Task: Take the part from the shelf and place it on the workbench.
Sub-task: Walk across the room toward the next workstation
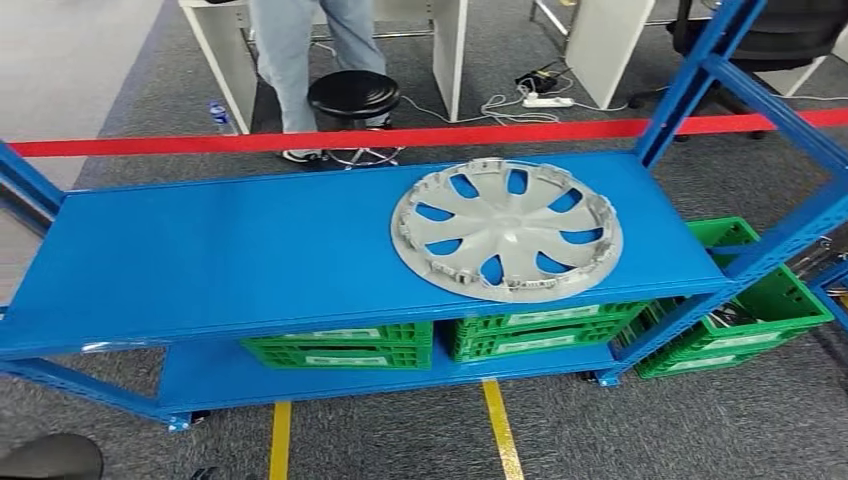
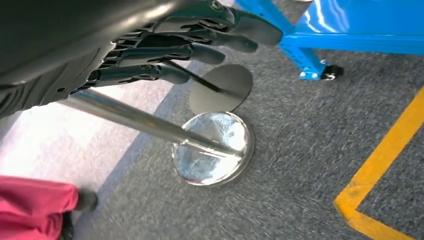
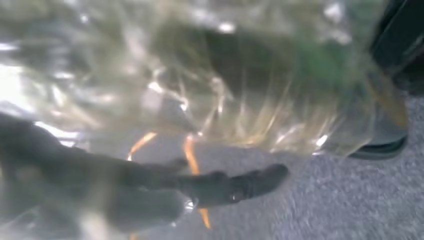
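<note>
Robot hands (image 2: 180, 45) empty; hubcap (image 1: 506, 229) seemingly flat

Shelf (image 1: 230, 250) top open left of hubcap (image 1: 506, 230), upright post (image 1: 690, 85) at right rear

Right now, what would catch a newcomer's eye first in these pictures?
A silver hubcap lies flat on the right part of the bright blue shelf. A red barrier tape runs behind the shelf, and green crates sit on the lower level.
</note>
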Controlling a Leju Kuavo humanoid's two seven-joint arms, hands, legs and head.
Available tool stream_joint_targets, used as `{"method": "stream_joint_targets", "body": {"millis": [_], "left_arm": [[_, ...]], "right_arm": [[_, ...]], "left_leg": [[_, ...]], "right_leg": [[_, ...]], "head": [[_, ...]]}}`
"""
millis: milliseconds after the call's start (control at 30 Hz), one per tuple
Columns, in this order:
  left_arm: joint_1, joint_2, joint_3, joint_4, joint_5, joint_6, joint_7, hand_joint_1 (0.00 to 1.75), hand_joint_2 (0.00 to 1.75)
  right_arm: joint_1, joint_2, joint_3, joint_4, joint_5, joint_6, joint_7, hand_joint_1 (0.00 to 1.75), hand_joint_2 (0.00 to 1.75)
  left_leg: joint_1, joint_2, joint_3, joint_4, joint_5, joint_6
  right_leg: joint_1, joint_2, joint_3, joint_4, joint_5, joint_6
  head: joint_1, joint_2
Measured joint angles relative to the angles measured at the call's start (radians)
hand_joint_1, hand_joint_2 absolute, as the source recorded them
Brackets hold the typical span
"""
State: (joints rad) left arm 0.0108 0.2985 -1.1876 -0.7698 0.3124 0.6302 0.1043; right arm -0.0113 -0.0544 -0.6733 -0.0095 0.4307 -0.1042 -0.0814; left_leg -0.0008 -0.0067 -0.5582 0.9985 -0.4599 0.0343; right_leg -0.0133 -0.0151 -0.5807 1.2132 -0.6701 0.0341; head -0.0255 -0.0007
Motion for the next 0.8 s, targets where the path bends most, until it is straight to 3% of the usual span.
{"method": "stream_joint_targets", "body": {"millis": [33,100,167,233,300,367,400,467,533,600,633,667,733,800], "left_arm": [[0.000,-0.001,0.000,0.000,0.000,0.000,0.000,0.00,0.00],[0.001,-0.001,0.000,0.000,0.000,0.000,0.000,0.00,0.00],[0.001,-0.001,0.000,0.000,0.000,0.000,0.000,0.00,0.00],[0.002,-0.002,0.000,0.000,0.000,0.000,0.000,0.00,0.00],[0.001,-0.002,0.000,0.000,0.007,0.000,-0.006,0.00,0.00],[0.001,-0.002,0.000,0.001,0.019,-0.001,-0.014,0.00,0.00],[0.002,-0.003,0.000,0.001,0.022,-0.001,-0.016,0.00,0.00],[0.000,-0.003,0.000,0.002,0.027,-0.001,-0.017,0.00,0.00],[-0.005,-0.004,0.000,0.003,0.030,-0.001,-0.019,0.00,0.00],[-0.005,-0.005,0.000,0.003,0.030,-0.001,-0.020,0.00,0.00],[-0.003,-0.006,0.000,0.004,0.031,-0.001,-0.020,0.00,0.00],[-0.002,-0.006,-0.001,0.004,0.031,-0.001,-0.020,0.00,0.00],[-0.002,-0.005,0.000,0.006,0.031,-0.001,-0.020,0.00,0.00],[-0.007,-0.005,0.000,0.006,0.031,-0.001,-0.021,0.00,0.00]], "right_arm": [[0.001,0.000,0.000,0.000,0.000,0.000,0.000,0.00,0.00],[0.002,0.000,0.000,0.000,0.000,-0.001,0.000,0.00,0.00],[0.002,0.000,0.000,0.000,0.000,-0.001,0.001,0.00,0.00],[0.003,0.000,0.000,0.000,0.000,-0.001,0.001,0.00,0.00],[0.006,0.000,0.000,0.000,-0.001,-0.001,-0.001,0.00,0.00],[0.008,0.000,0.000,0.001,-0.002,-0.001,0.000,0.00,0.00],[0.007,0.000,0.000,0.001,-0.002,-0.001,0.001,0.00,0.00],[0.008,0.000,0.000,0.001,-0.002,-0.001,0.002,0.00,0.00],[0.011,0.000,0.000,0.000,-0.002,-0.001,0.001,0.00,0.00],[0.012,0.000,0.000,0.001,-0.002,-0.001,0.001,0.00,0.00],[0.012,0.000,0.000,0.001,-0.002,-0.002,0.001,0.00,0.00],[0.011,0.000,0.000,0.001,-0.003,-0.002,0.001,0.00,0.00],[0.010,0.000,0.000,0.001,-0.003,-0.002,0.001,0.00,0.00],[0.009,0.001,0.000,0.001,-0.004,-0.002,0.000,0.00,0.00]], "left_leg": [[0.000,-0.012,0.000,0.000,-0.001,0.001],[0.000,-0.025,0.001,0.000,-0.001,0.002],[0.000,-0.027,0.001,0.000,-0.001,0.002],[0.000,-0.035,0.002,0.000,-0.002,0.001],[0.000,-0.080,0.001,0.007,-0.007,-0.012],[0.003,-0.128,-0.004,0.013,-0.010,-0.032],[0.005,-0.123,-0.007,0.017,-0.012,-0.038],[0.004,-0.071,-0.031,0.069,-0.045,-0.049],[0.005,-0.016,-0.092,0.193,-0.107,-0.059],[0.009,-0.002,-0.142,0.291,-0.134,-0.064],[0.010,0.000,-0.143,0.291,-0.119,-0.064],[0.010,0.004,-0.124,0.252,-0.087,-0.062],[0.003,0.045,-0.057,0.122,-0.021,-0.051],[-0.007,0.084,-0.016,0.038,-0.004,-0.037]], "right_leg": [[0.000,0.010,-0.036,0.062,-0.019,0.001],[0.001,0.014,-0.073,0.119,-0.030,0.002],[0.001,0.014,-0.075,0.121,-0.028,0.002],[0.001,0.014,-0.075,0.106,-0.008,0.002],[-0.006,0.061,-0.021,-0.048,0.083,-0.004],[-0.011,0.093,0.037,-0.189,0.155,-0.016],[-0.010,0.078,0.042,-0.191,0.156,-0.022],[-0.011,0.049,0.047,-0.195,0.157,-0.035],[-0.008,0.016,0.050,-0.195,0.151,-0.044],[-0.005,-0.015,0.054,-0.195,0.146,-0.046],[-0.005,-0.029,0.058,-0.195,0.143,-0.046],[-0.005,-0.041,0.063,-0.195,0.139,-0.045],[-0.002,-0.064,0.072,-0.195,0.130,-0.040],[0.003,-0.086,0.076,-0.196,0.120,-0.030]], "head": [[0.001,0.000],[0.002,0.000],[0.002,0.000],[0.002,0.000],[0.002,0.000],[0.004,0.000],[0.003,0.000],[-0.004,0.000],[-0.010,0.000],[-0.010,0.000],[-0.011,0.000],[-0.011,0.000],[-0.011,0.000],[-0.011,0.000]]}}
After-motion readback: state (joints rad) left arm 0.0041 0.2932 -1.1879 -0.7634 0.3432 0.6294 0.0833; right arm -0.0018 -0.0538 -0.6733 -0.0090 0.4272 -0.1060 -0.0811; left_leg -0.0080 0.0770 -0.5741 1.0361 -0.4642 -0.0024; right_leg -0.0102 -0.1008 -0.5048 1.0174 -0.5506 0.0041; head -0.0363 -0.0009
